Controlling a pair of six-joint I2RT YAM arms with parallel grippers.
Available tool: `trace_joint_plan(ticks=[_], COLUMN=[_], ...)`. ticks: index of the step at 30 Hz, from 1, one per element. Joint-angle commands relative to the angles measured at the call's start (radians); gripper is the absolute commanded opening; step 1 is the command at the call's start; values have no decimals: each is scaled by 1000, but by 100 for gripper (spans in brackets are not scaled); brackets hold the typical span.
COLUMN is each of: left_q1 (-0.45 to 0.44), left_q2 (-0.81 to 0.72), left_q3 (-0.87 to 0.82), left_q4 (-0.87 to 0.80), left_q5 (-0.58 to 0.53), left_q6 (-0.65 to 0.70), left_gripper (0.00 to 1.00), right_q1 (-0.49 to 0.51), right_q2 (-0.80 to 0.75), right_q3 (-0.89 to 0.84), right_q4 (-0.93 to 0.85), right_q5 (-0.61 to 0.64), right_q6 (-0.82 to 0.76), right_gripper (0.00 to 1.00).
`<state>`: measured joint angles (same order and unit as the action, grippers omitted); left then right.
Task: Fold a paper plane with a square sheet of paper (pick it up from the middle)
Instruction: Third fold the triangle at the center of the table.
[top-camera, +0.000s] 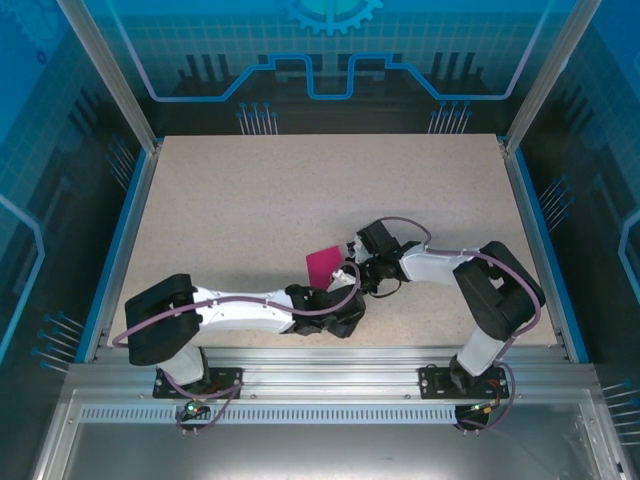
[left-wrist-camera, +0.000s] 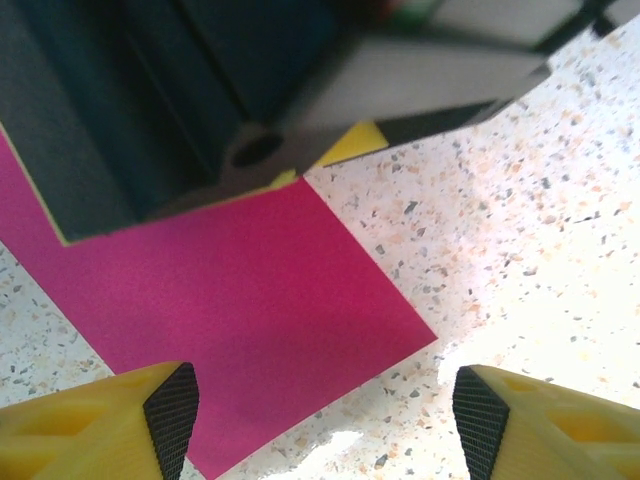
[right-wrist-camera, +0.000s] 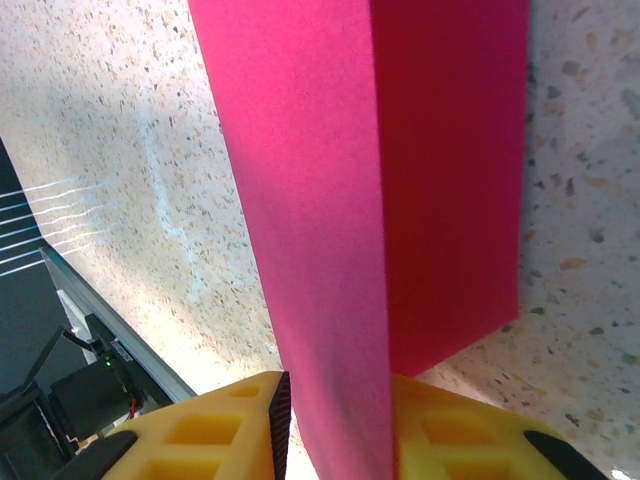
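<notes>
Near edge: We are seeing both arm bases bolted to a metal rail along the near side of the worktop.
Left arm: The left arm is reaching low and to the right across the near part of the worktop.
Left tool: The left tool is hanging over the near corner of the paper. Its jaws are standing wide apart, and we are seeing nothing gripped between its yellow fingers, whose black ribbed pads are facing each other.
Task's thing: The square sheet of paper, plain magenta-pink, is sitting a little near and right of the worktop's middle, between the two tools.
Crease: In the right wrist view we are making out a straight crease. The lighter part is rising toward the camera and the darker part is lying down toward the worktop.
Right tool: The right tool is straddling the sheet, with the lighter part passing between its partly open jaws. In the left wrist view its dark body is hanging over the far part of the sheet.
Right arm: The right arm is bending at its elbow and pointing left toward the sheet.
Surface: The worktop is showing speckled beige, with blue edging running along its sides.
Far wall: A blue panel is displaying a gear graphic and angular line patterns.
</notes>
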<state>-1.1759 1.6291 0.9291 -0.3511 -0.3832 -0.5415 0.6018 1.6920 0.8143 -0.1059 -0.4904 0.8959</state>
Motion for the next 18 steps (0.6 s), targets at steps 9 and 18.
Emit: trace_joint_plan(ticks=[9, 18], left_q1=[-7, -4], left_q2=[9, -23], left_q3=[35, 15], left_q4=[-63, -53], left_q5=[-87, -94], left_q6=[21, 26], left_gripper=[46, 27], right_q1=[-19, -25], right_q2=[20, 18], right_q3=[34, 44], right_q4=[-26, -51], right_q5=[-19, -8], right_q6=[-17, -28], right_gripper=[28, 29])
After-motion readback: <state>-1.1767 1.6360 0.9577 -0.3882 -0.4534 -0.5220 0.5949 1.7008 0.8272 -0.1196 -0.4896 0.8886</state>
